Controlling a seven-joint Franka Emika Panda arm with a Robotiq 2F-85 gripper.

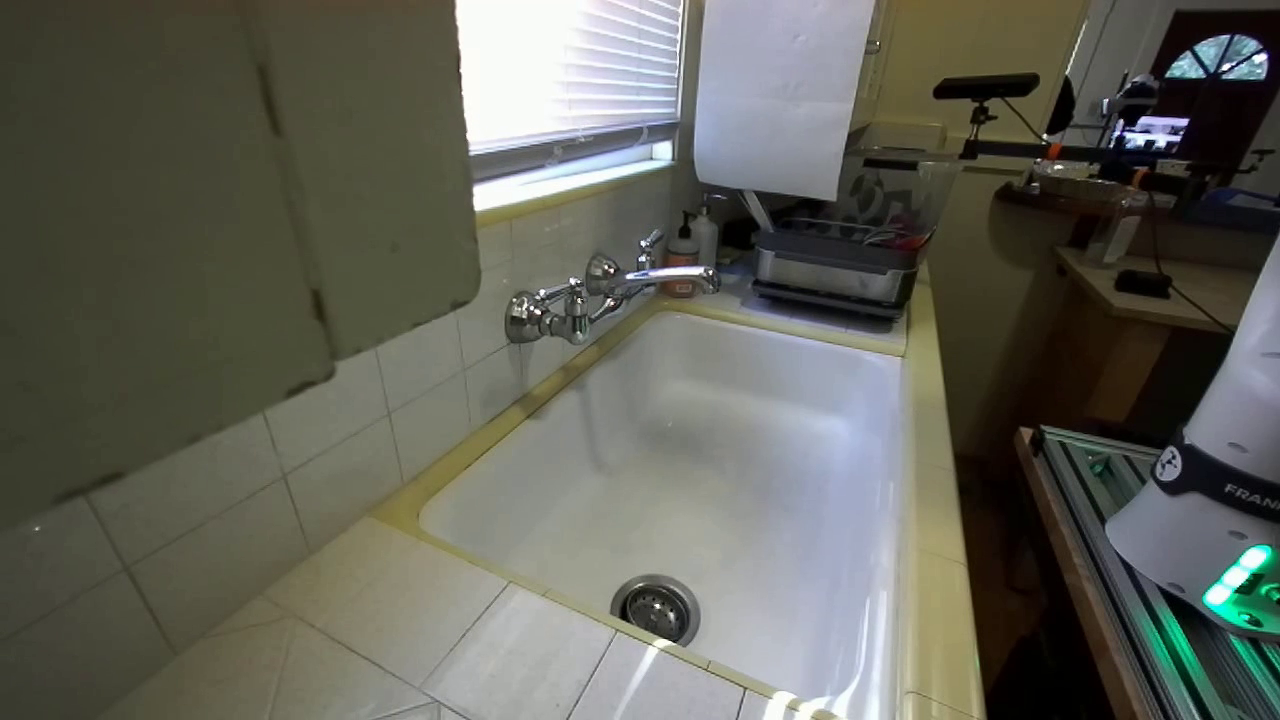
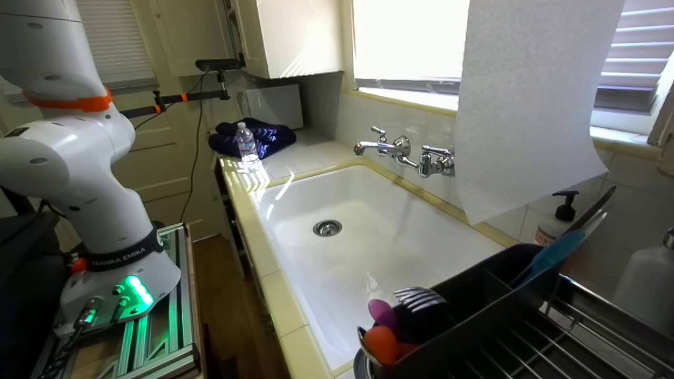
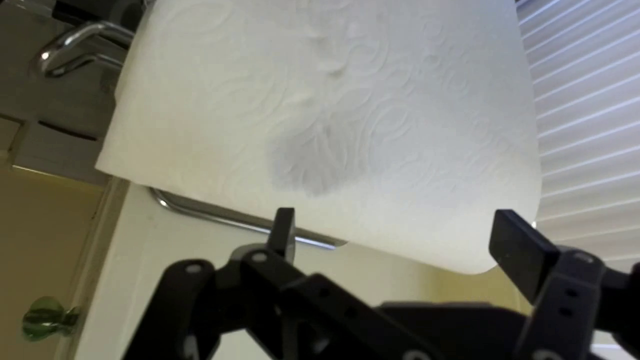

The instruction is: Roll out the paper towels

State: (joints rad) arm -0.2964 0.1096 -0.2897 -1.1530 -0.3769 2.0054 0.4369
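I'd judge the job partly done: a broad length of the paper towels hangs just beyond the claw, its lower edge loose, and in both exterior views it comes down from past the top of the picture. My claw is spread wide, with nothing pinched between its fingers; whether a fingertip brushes the paper, I can't tell from here. If more length is wanted (the sentence I was handed doesn't say how much), I think I have yet to close on that lower edge and draw it out further. Right of the claw in the wrist view run the slatted blinds.

Plenty is kept from me. The roll shows in no view; I take it to be above the claw, so I can't judge how much paper is left on it. Both exterior views show parts of the arm but not the claw. A metal bar runs behind the sheet, past the claw's left-hand finger in the wrist view, and I can't name it.
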